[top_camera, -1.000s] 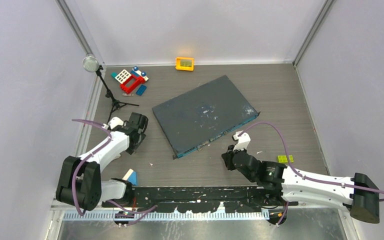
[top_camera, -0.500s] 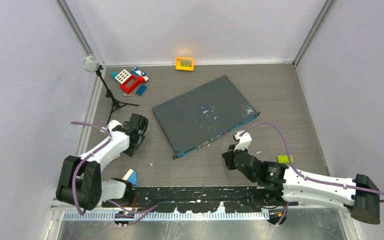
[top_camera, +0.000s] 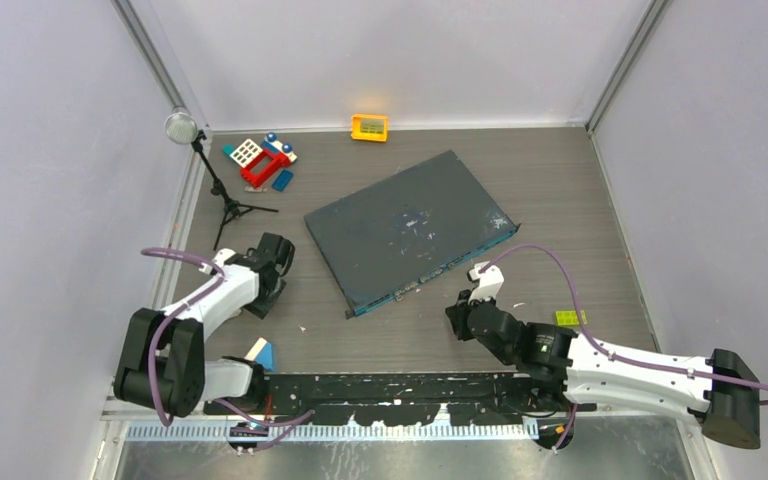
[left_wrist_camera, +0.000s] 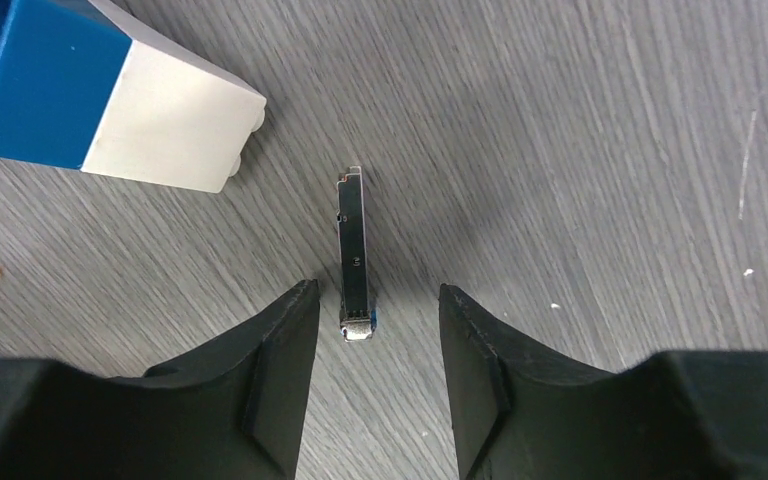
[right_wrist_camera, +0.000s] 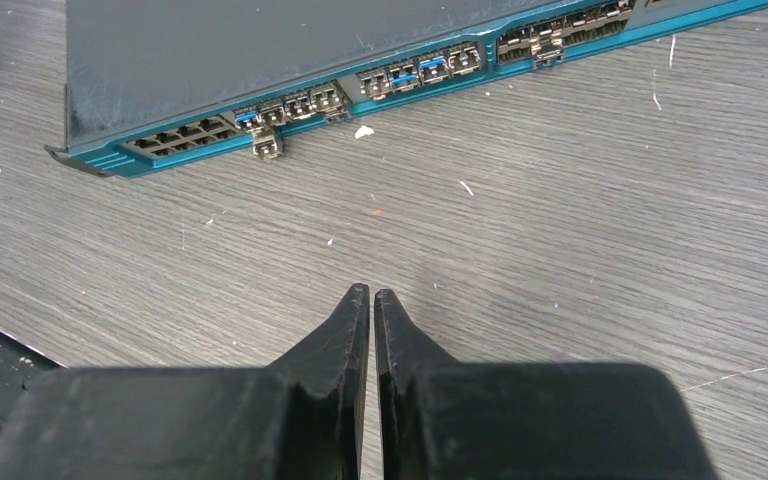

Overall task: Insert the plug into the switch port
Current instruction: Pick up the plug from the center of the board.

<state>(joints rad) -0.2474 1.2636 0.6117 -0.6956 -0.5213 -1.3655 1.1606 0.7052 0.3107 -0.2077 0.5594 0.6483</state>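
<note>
In the left wrist view, the plug (left_wrist_camera: pixel 353 250), a thin metal bar with a blue tip, lies flat on the wooden table. My left gripper (left_wrist_camera: pixel 375 300) is open, and the plug's near end lies between its fingertips, closer to the left one, touching neither. The dark-grey switch (top_camera: pixel 405 225) lies at an angle in mid-table. Its switch port row (right_wrist_camera: pixel 305 103) runs along the teal front face. My right gripper (right_wrist_camera: pixel 372 293) is shut and empty, a short way in front of that face. In the top view the left gripper (top_camera: pixel 265 290) hides the plug.
A blue and white brick (left_wrist_camera: pixel 110 100) lies just beside the plug. Two small plugs (right_wrist_camera: pixel 266 145) stick out of the port row. An orange-yellow box (top_camera: pixel 369 127), toy bricks (top_camera: pixel 260 160) and a small tripod (top_camera: pixel 222 190) stand at the back left. A green brick (top_camera: pixel 566 318) lies beside the right arm.
My left gripper has shifted a little toward the near edge and its jaws have narrowed around the plug. The right arm has hardly moved.
</note>
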